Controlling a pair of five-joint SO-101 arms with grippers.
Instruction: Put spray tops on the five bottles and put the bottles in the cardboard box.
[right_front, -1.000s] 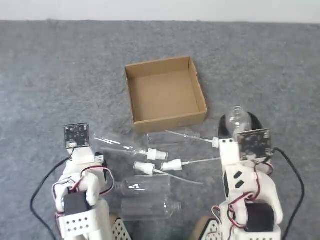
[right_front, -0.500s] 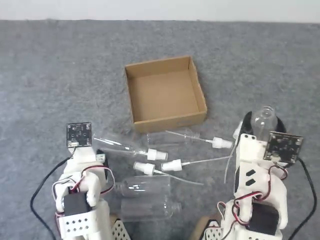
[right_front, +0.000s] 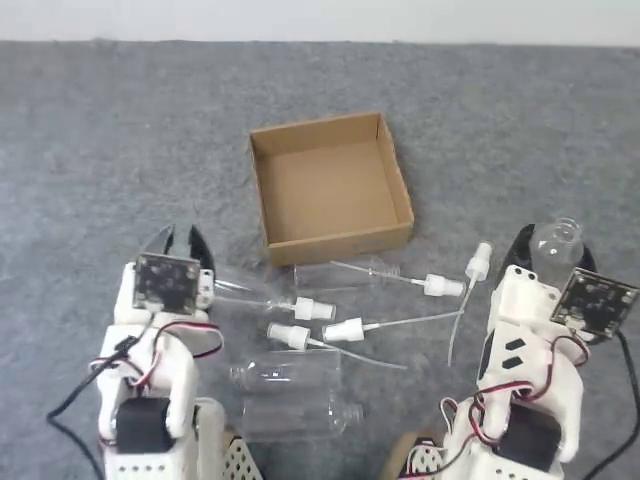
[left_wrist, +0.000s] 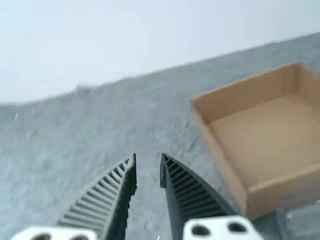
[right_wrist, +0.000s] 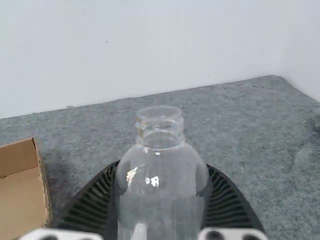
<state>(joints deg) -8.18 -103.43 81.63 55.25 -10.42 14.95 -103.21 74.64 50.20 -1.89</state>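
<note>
My right gripper is shut on a clear, uncapped bottle at the right side of the mat, to the right of the cardboard box. The right wrist view shows that bottle upright between the jaws, neck open. My left gripper stands open over the mat at the left, just beyond a lying bottle; nothing is between its fingers. The box is empty. Other clear bottles and several white spray tops lie between the arms.
Grey mat covers the whole table. Long dip tubes from spray tops stretch across the middle. A white wall runs along the far edge. One box corner sits beside the held bottle in the right wrist view.
My right arm has carried the bottle to the right, away from the box, uncovering a spray top. My left arm has swung forward, bringing its open gripper into sight.
</note>
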